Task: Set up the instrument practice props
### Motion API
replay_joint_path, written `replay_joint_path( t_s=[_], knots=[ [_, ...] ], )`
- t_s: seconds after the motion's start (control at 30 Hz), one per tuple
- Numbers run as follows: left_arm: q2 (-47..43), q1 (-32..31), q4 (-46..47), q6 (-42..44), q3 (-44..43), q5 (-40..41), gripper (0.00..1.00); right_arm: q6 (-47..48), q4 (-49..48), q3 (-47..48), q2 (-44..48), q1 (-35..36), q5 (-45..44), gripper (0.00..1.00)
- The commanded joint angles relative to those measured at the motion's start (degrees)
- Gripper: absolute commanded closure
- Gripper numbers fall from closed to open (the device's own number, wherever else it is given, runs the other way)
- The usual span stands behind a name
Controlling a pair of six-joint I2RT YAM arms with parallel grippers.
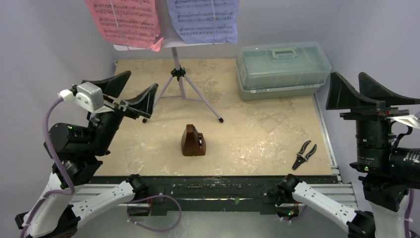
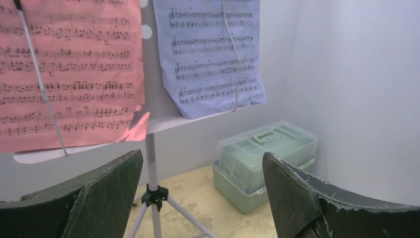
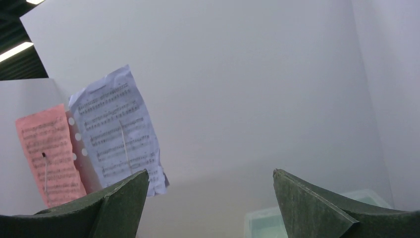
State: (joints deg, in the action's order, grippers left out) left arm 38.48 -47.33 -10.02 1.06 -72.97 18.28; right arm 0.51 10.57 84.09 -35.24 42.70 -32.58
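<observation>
The lavender music stand [image 1: 179, 74] stands on thin tripod legs at the back of the table. A pink music sheet [image 1: 124, 21] and a pale-blue music sheet [image 1: 204, 20] rest side by side on its desk; both also show in the left wrist view, pink [image 2: 69, 74] and blue [image 2: 213, 54]. The small brown pyramid metronome [image 1: 192, 141] stands upright in the middle of the table. My left gripper [image 1: 141, 87] is open and empty, raised left of the stand's legs. My right gripper [image 1: 351, 82] is open and empty, raised at the table's right edge.
A translucent green lidded box [image 1: 282, 69] sits at the back right, also in the left wrist view [image 2: 262, 158]. Small black pliers [image 1: 304, 153] lie near the front right edge. Grey walls close in the left, back and right sides.
</observation>
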Motion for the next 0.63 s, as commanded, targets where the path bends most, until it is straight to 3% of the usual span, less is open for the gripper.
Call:
replay_joint_path(
  t_s=[0.0, 0.43, 0.6],
  knots=[
    [-1.2, 0.0, 3.0, 3.4, -3.5, 1.0, 0.10, 2.8, -0.8, 0.5, -0.7, 0.1, -2.5, 0.01],
    [-2.6, 0.0, 1.1, 4.2, -4.2, 1.9, 0.10, 2.3, -0.6, -0.9, 0.5, 0.1, -3.7, 0.01],
    [-2.8, 0.0, 0.8, 4.3, -3.9, 1.9, 0.10, 7.1, -7.7, -7.3, 3.7, 0.1, -7.2, 0.01]
  ],
)
